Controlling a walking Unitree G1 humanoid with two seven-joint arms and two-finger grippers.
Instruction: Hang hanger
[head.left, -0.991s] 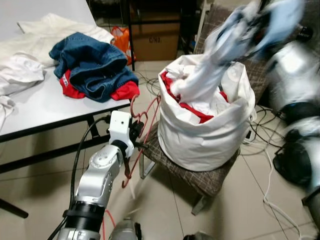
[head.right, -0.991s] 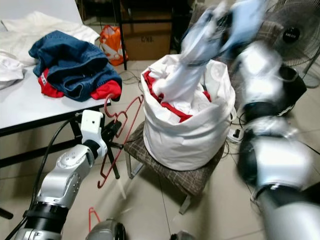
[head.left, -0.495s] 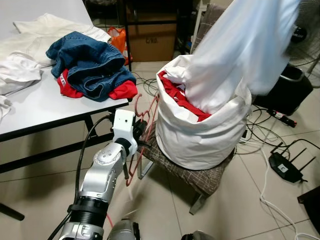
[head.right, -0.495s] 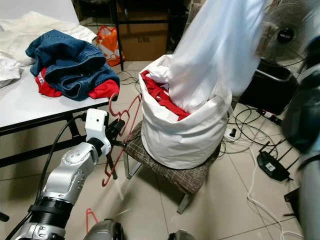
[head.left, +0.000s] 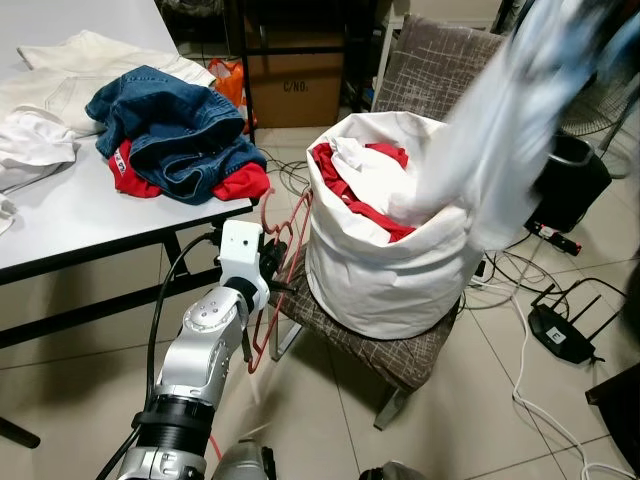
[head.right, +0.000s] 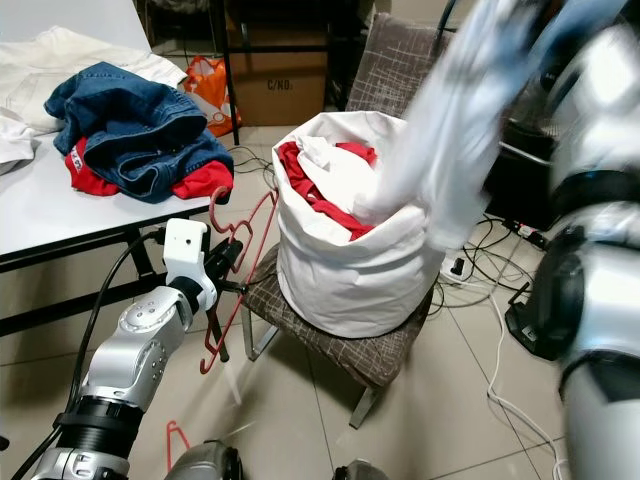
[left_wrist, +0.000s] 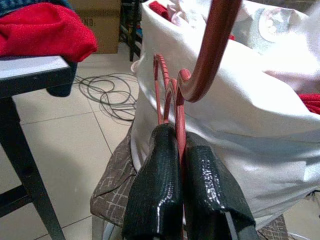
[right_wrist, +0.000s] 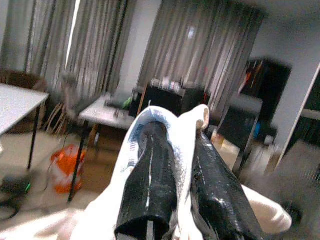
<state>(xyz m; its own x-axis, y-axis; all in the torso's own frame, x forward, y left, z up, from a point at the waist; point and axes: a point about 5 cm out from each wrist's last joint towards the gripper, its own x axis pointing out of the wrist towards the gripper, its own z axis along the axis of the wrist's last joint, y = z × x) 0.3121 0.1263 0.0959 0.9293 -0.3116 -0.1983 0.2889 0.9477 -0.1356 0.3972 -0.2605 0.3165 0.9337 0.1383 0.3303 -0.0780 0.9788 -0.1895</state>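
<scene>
My left gripper (head.left: 277, 272) is shut on a red wire hanger (head.left: 284, 232) and holds it upright beside the chair, just left of the white laundry bag (head.left: 375, 270). In the left wrist view the black fingers (left_wrist: 155, 185) pinch the red hanger (left_wrist: 176, 107) below its hook. My right gripper (right_wrist: 176, 165) is raised high at the right and shut on a white garment (head.left: 495, 150). The garment trails, blurred, from the top right down to the bag's rim. My silver right arm (head.right: 600, 180) stands at the right edge.
The bag, stuffed with red and white clothes, sits on a checked chair (head.left: 400, 352). A white table (head.left: 80, 215) at the left carries jeans (head.left: 170, 125), a red garment and white cloth. Cables, a fan (head.left: 575, 180) and a router (head.left: 560, 335) lie right. Another red hanger (head.right: 176, 436) lies on the floor.
The white garment came up out of the bag and has now swung to the right with my right arm. My left gripper kept the hanger in about the same place.
</scene>
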